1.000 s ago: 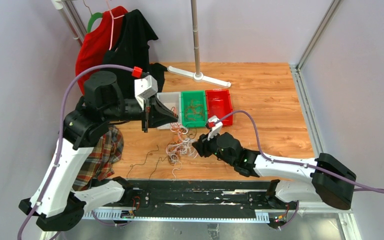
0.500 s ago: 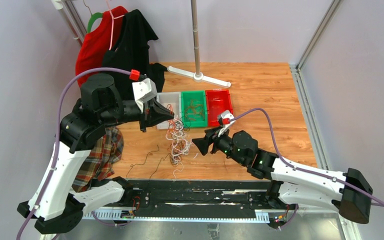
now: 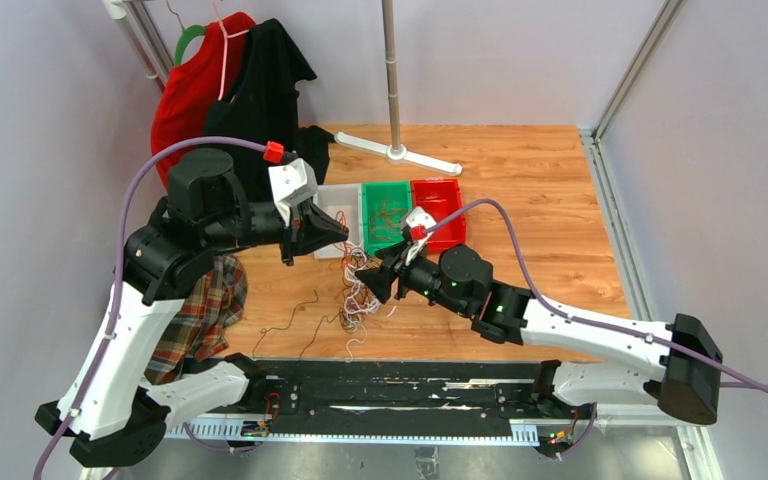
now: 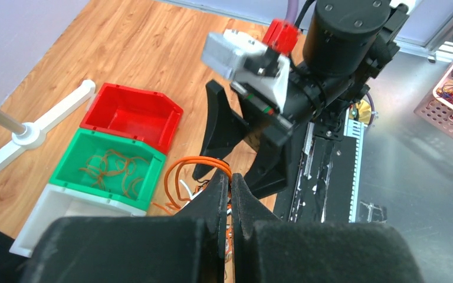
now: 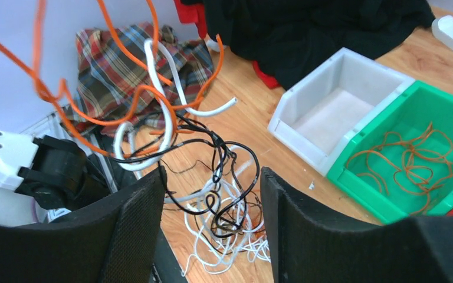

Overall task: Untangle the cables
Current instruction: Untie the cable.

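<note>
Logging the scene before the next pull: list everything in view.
cables: one tangle, white, orange, black, mid-table; loose black strands beside it
white bin: one, empty, left of green
green bin: one, holds orange strands
red bin: one, empty, right of green
plaid cloth: one, left edge
clothes: two, red and black, back left
stand: one, white, back
table: one, wood
left tool: one, black, shut on cables
right tool: one, black, open at cables

From where I stand I count three bins in a row: one white bin [image 3: 335,203], one green bin [image 3: 387,236], one red bin [image 3: 438,210]. One tangle of cables [image 3: 358,295], two loose black strands [image 3: 295,312] [image 3: 317,335]. Three garments: one red garment [image 3: 190,95], one black garment [image 3: 265,90], one plaid garment [image 3: 200,310]. One pole stand [image 3: 396,152].
</note>
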You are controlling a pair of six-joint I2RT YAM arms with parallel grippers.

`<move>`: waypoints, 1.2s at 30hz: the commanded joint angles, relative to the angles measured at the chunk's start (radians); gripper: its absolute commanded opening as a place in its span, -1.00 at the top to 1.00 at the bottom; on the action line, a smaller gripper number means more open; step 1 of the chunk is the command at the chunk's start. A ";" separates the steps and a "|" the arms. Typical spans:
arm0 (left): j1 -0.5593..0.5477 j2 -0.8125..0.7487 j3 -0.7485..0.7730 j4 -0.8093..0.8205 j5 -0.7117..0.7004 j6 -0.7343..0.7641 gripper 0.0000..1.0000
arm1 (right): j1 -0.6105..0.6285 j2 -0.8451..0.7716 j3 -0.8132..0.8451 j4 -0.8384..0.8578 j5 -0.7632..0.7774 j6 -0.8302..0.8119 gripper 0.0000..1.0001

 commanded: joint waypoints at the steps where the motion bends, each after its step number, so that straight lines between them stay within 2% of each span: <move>1: 0.004 -0.021 0.016 0.016 0.014 -0.007 0.99 | 0.015 0.043 0.029 0.053 -0.004 -0.015 -0.06; 6: 0.004 -0.028 0.044 0.011 0.021 -0.017 0.99 | 0.013 0.055 -0.008 0.092 0.093 0.007 0.45; 9: 0.004 -0.035 0.071 0.004 -0.002 -0.013 0.99 | 0.012 0.039 -0.047 0.093 0.145 0.023 0.89; 10: 0.004 -0.039 0.080 0.004 -0.016 -0.007 0.99 | 0.011 0.034 -0.063 0.086 0.166 0.032 0.97; 17: 0.004 -0.049 0.163 0.032 -0.182 0.041 0.99 | -0.011 -0.058 -0.234 0.054 0.262 0.107 0.99; 25: 0.004 -0.083 0.187 0.248 -0.483 0.045 0.99 | -0.015 -0.211 -0.428 -0.085 0.369 0.206 0.99; 29: 0.004 -0.095 0.183 0.360 -0.600 0.045 0.99 | -0.017 -0.264 -0.473 -0.191 0.417 0.256 0.99; 36: 0.004 -0.120 0.159 0.530 -0.786 0.046 0.99 | -0.017 -0.253 -0.476 -0.352 0.475 0.317 0.99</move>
